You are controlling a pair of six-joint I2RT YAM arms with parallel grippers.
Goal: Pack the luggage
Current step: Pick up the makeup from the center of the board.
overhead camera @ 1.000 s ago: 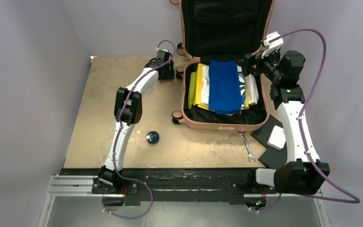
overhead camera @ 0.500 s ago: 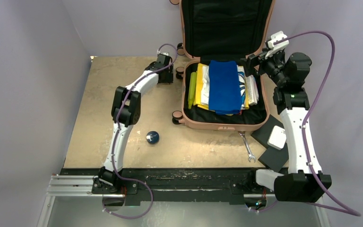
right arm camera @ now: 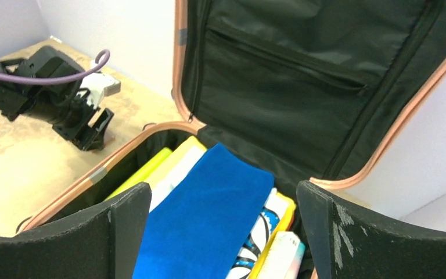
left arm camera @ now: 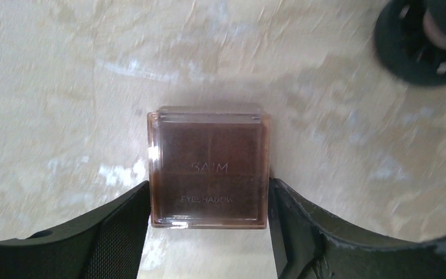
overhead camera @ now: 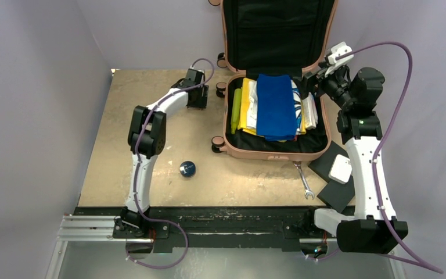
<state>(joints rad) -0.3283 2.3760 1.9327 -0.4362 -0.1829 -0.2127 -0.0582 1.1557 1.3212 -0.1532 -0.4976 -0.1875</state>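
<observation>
- Top external view: the luggage (overhead camera: 255, 154), a salmon-pink hard-shell suitcase, lies open at the far middle of the table (overhead camera: 113, 145). Its lid (overhead camera: 279, 35) stands upright against the back wall, which leaves the tray reachable from above.
- The tray is well filled. A folded blue cloth (overhead camera: 276, 106) tops the stack, with yellow and white folded pieces under and beside it and a green item along the left wall. With everything laid flat, I judge the spare room to be at the edges.
- My left gripper (left arm camera: 209, 189) is low over the table just left of the suitcase, near one of its wheels (left arm camera: 421, 40). My jaws press on two opposite sides of a small brown eyeshadow palette (left arm camera: 208, 165), label up. A side-on pinch suits so thin a case. I cannot tell whether it has left the tabletop.
- My right gripper (right arm camera: 222, 190) hangs over the tray's far right corner, jaws spread wide with nothing between them. I judge it is waiting there.
- Not yet packed: a small dark-blue round object (overhead camera: 187, 169) on the near table, and a wrench (overhead camera: 304, 181) just in front of the suitcase. Two black square pads (overhead camera: 335, 195) lie to the right, with a small white box (overhead camera: 340, 169) on them.
</observation>
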